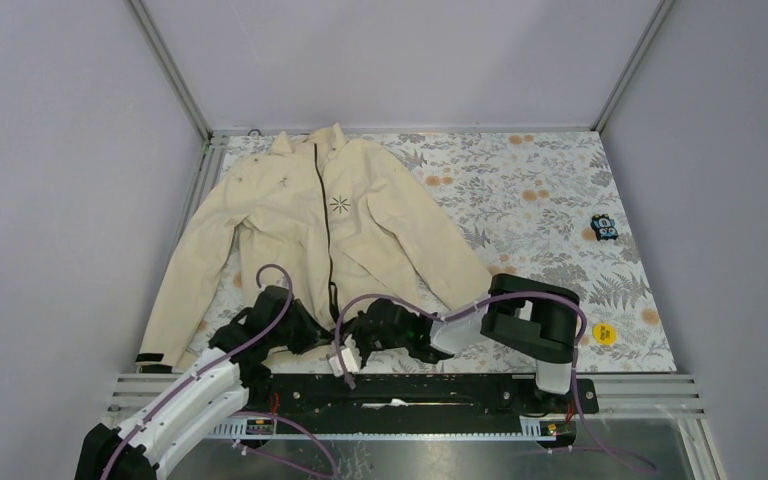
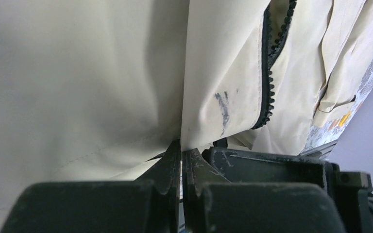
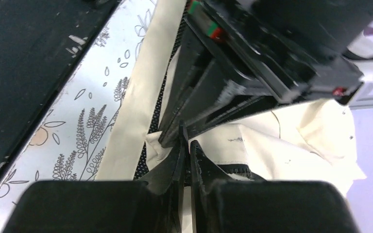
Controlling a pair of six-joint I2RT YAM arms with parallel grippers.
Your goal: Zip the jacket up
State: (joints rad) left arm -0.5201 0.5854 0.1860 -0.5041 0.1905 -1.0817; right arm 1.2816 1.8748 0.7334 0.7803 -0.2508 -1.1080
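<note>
1. Grey walls box in a bench (image 1: 560, 190) covered with floral cloth. Seen from above, the jacket (image 1: 290, 220) lies flat toward the far-left corner, with its collar at the far edge and its hem by the near edge. The left gripper (image 1: 312, 332) and right gripper (image 1: 348, 338) meet at the foot of the zipper (image 1: 324, 225).
2. Left wrist: the jaws are pinched shut on a fold of hem, just beside parted zipper teeth.
3. Right wrist: the jaws are nearly together on cloth at the zipper's base. I cannot tell whether they hold the slider.
4. To do this step well, anchor the hem taut, confirm the slider is held, and draw it straight along the teeth toward the collar.
</note>
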